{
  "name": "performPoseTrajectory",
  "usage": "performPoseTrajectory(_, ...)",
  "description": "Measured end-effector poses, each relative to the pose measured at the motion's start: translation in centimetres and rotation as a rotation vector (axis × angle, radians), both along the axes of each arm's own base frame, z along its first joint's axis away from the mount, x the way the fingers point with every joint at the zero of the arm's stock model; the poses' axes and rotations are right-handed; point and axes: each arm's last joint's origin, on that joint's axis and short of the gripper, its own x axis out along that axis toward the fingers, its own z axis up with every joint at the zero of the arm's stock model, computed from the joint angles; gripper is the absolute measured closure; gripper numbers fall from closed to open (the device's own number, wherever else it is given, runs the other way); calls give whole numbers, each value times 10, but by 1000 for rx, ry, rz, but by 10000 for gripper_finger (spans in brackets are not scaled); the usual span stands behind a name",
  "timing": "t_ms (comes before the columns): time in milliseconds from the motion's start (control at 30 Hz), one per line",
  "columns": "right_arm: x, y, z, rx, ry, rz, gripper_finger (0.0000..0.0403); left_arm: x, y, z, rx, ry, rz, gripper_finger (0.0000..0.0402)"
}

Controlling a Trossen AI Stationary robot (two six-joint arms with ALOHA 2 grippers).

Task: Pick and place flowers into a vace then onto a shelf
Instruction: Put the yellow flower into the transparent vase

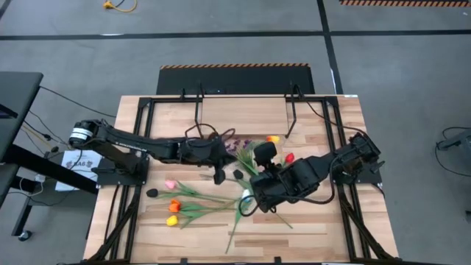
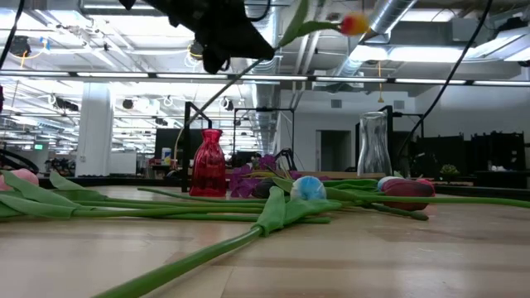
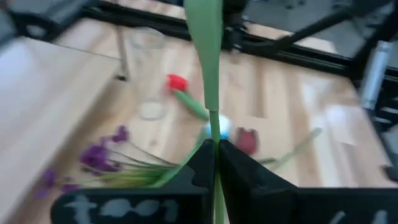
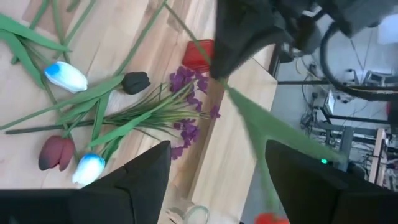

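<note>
My left gripper (image 1: 223, 160) (image 3: 214, 146) is shut on the green stem of an orange-yellow tulip (image 2: 354, 23) (image 1: 273, 138), held up over the table's middle. My right gripper (image 1: 250, 193) (image 4: 217, 149) hangs open just to the near right of it, with nothing between its fingers. A red vase (image 2: 209, 163) (image 4: 199, 55) and a clear glass vase (image 2: 374, 142) (image 3: 146, 43) stand by the shelf (image 1: 243, 110) (image 4: 230, 149). A purple sprig (image 4: 189, 106), white-blue tulips (image 4: 65, 74) and a maroon tulip (image 4: 56, 152) lie flat on the table. My left gripper pinches the tulip's stem (image 3: 214, 134) between its two fingers, partway along its length. The fingers come from the table's left, slanting a little downward, and lie across the stem. The flower is clear of the table, its head (image 4: 270, 218) up toward the right and its lower stem (image 2: 236, 79) trailing down.
Pink (image 1: 170, 184), orange (image 1: 174, 206), yellow (image 1: 171, 220) and black (image 1: 152, 193) tulips lie on the near left of the table. A red tulip (image 1: 289, 157) lies near the right arm. Black frame bars (image 1: 140, 147) run along both table sides.
</note>
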Motion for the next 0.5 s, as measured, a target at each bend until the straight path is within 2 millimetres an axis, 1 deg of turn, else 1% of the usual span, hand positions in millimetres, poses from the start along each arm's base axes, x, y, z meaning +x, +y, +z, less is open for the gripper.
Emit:
performPoseTrajectory(100, -3, 4, 4, -15, -39, -21, 148, -8, 5, 8, 69, -2, 85, 401)
performPoseTrajectory(200, -6, 8, 11, 17, -109, -70, 148, -17, 6, 20, 148, -29, 150, 401)
performPoseTrajectory(367, -9, 12, 20, 157, -260, -236, 148, -32, -4, 43, 273, -104, 207, 401)
performPoseTrajectory(500, -8, 10, 21, 245, -344, -365, 148, -43, -16, 59, 388, -161, 278, 401)
